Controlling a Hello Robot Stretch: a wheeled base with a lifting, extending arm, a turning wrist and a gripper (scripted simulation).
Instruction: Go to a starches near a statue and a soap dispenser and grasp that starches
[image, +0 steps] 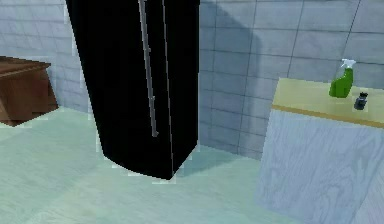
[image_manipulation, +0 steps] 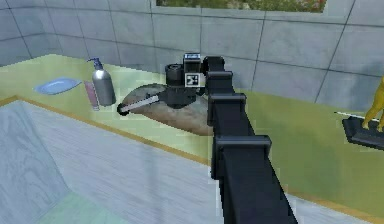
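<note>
Ahead, a glossy black fridge (image: 140, 80) stands by a pale-topped counter (image: 300, 100) with a green spray bottle (image: 344, 78). On the arm side, the gripper (image_manipulation: 140, 103) sits at a flat, dull-brown lump (image_manipulation: 178, 117), probably the starch. It lies on the worktop (image_manipulation: 300, 130) between a metal soap dispenser (image_manipulation: 97, 80) and a golden statue (image_manipulation: 372, 105). Grasping seems in hand. How the fingers stand, and whether they hold anything, I cannot tell. The next move would be a straight lift.

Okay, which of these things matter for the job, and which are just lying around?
For the job:
brown lump, likely the starch
gripper

Lying about:
soap dispenser
gold statue
blue dish
green spray bottle
small dark jar
black fridge
</note>
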